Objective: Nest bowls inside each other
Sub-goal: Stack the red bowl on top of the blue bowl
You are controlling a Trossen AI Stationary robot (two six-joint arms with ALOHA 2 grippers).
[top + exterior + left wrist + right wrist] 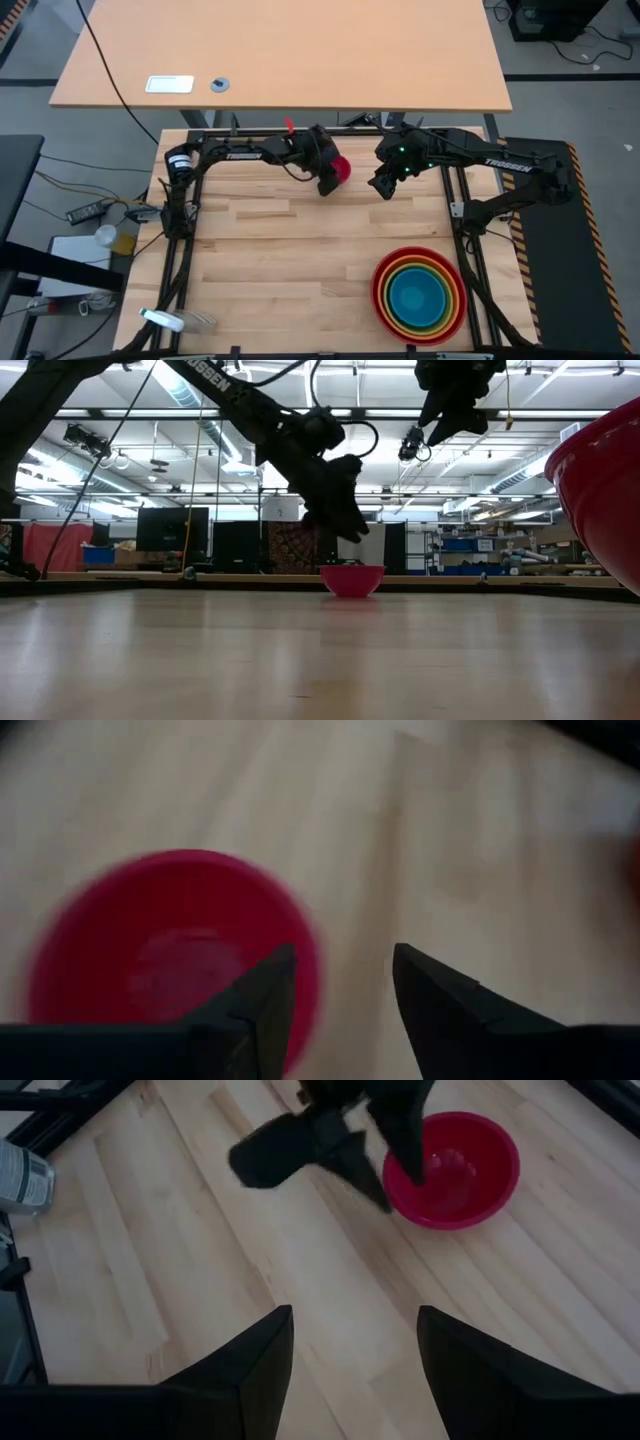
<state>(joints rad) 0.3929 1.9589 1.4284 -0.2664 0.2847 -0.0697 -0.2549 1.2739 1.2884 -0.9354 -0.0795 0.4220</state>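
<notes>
The small magenta-pink bowl (342,168) (352,580) (455,1170) stands upright on its base on the wooden table near the far edge. My left gripper (328,186) (352,528) (345,960) hangs slanted just above it, open by a narrow gap, with nothing between the fingers and the bowl (170,940) off to one side below. My right gripper (383,187) (410,452) (355,1320) waits higher up to the right, open and empty. The red, orange, yellow-green and blue bowls sit nested as one stack (418,295) at the near right.
The red outer bowl (600,500) of the stack looms at the right of the low view. A black metal frame (180,250) borders the table. A bottle (20,1175) stands beyond the left edge, and a white object (165,320) lies at the near left corner.
</notes>
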